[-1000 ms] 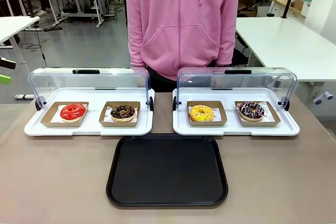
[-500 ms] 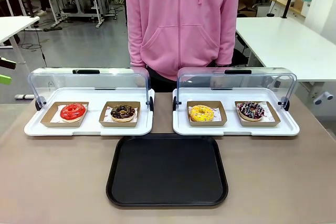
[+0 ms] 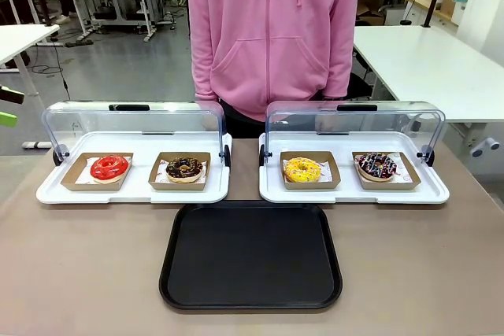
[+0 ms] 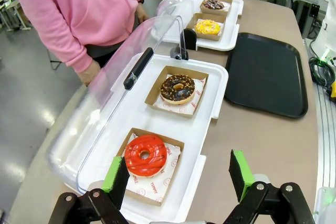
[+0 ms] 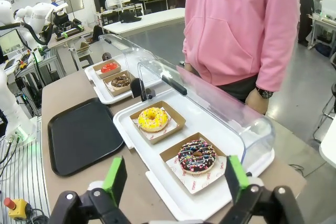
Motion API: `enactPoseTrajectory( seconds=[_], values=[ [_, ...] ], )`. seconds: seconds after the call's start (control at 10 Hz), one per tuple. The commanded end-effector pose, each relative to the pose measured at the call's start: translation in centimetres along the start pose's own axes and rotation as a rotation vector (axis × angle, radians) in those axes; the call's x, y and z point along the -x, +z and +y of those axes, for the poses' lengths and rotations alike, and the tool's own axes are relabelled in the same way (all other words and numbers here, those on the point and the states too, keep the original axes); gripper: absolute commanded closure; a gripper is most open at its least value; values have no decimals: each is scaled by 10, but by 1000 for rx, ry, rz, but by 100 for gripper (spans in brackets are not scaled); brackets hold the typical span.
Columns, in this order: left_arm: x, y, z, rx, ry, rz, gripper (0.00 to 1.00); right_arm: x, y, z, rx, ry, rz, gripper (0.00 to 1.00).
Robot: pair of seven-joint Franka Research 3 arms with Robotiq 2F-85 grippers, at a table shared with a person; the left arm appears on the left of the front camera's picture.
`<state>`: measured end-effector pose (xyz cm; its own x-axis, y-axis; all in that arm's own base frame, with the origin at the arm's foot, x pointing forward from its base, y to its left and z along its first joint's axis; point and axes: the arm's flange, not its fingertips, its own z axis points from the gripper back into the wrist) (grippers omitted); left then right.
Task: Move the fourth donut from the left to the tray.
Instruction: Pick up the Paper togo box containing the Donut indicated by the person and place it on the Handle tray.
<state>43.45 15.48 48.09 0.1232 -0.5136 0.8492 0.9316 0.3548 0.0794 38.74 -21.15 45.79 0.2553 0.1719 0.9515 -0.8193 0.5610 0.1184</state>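
The fourth donut, chocolate with pale sprinkles, sat in its cardboard holder at the right end of the right display tray, whose lid stood raised. The black tray lay bare just in front on the desk.

To my eye the carry had not begun. The right gripper hovered well to the right of that donut with its fingers spread wide. The left gripper was equally spread, off to the left of the red donut.

Next, the right gripper would need to descend, pinch the holder and clear the rim.

I counted four donuts, four holders, two display trays and one black tray.
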Motion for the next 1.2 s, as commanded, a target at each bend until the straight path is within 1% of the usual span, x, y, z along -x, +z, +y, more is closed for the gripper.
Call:
enactPoseTrajectory(
  seconds=[0.0,1.1],
  values=[
    [-3,2,0,5,7,9,0,-3,0,1,-1,-5,-6,0],
    [-3,2,0,5,7,9,0,-3,0,1,-1,-5,-6,0]
  ],
)
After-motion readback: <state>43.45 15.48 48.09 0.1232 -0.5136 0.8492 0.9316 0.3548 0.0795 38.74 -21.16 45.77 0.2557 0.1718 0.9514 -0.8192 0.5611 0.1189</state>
